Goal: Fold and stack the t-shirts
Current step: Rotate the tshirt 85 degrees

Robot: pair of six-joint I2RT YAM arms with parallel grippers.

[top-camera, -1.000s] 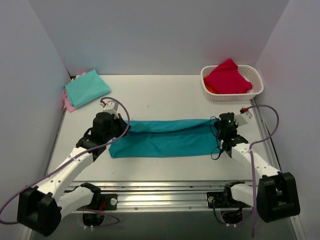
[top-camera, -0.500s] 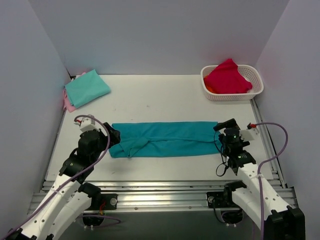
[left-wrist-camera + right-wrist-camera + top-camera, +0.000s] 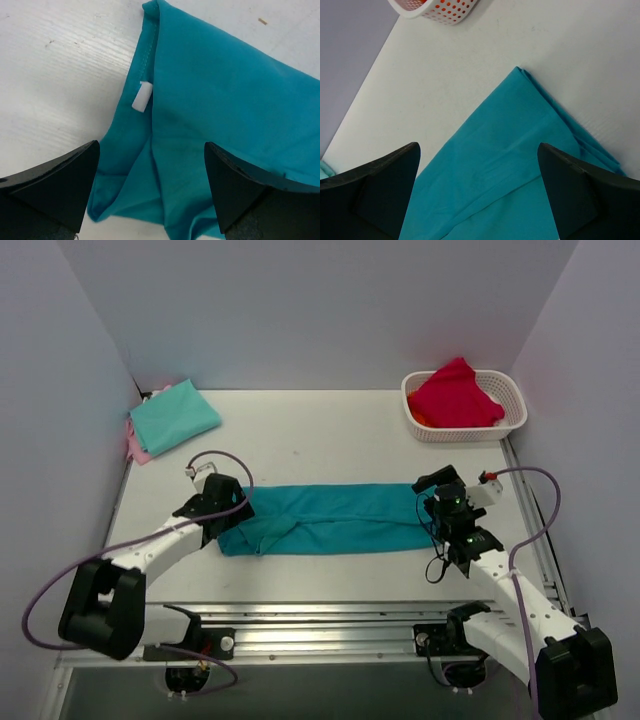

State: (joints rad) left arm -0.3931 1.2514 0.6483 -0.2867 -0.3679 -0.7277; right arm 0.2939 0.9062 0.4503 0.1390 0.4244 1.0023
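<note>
Matt teal cloth t-shirt (image 3: 330, 518)

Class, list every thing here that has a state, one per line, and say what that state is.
Teal shirt, folded into a long strip, flat on the table, not held.
Mint shirt, folded, topping the stack.
Pink shirt, under it, edge showing.
Basket, holding a crumpled red cloth.
Left claw, open.
Right claw, open.

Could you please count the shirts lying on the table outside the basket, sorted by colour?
deep teal shirt: 1
mint-green shirt: 1
pink shirt, mostly hidden under the mint-green one: 1
Total: 3
</note>
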